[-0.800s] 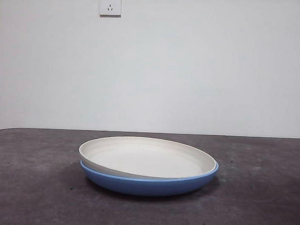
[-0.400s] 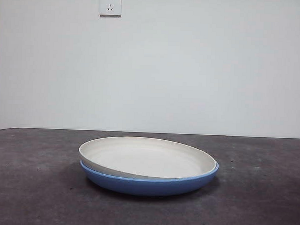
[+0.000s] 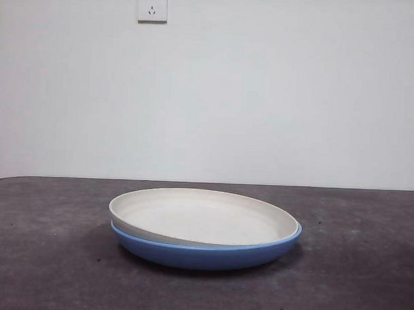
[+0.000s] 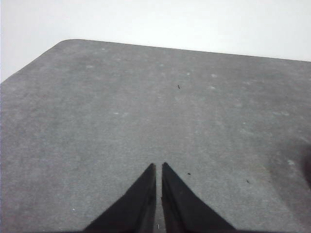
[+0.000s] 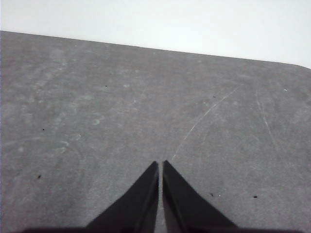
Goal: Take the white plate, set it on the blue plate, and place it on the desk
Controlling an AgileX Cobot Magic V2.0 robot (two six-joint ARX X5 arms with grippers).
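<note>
The white plate [image 3: 201,216] rests inside the blue plate [image 3: 203,254], slightly tilted, its left rim raised above the blue rim. Both sit in the middle of the dark grey desk [image 3: 47,258] in the front view. No arm shows in that view. My left gripper [image 4: 158,167] is shut over bare desk [image 4: 146,107], holding nothing. My right gripper [image 5: 160,165] is shut as well, over bare desk [image 5: 121,111], also holding nothing. Neither wrist view shows a plate.
A white wall with a power socket [image 3: 152,6] stands behind the desk. The desk's far edge and a rounded corner [image 4: 68,42] show in the left wrist view.
</note>
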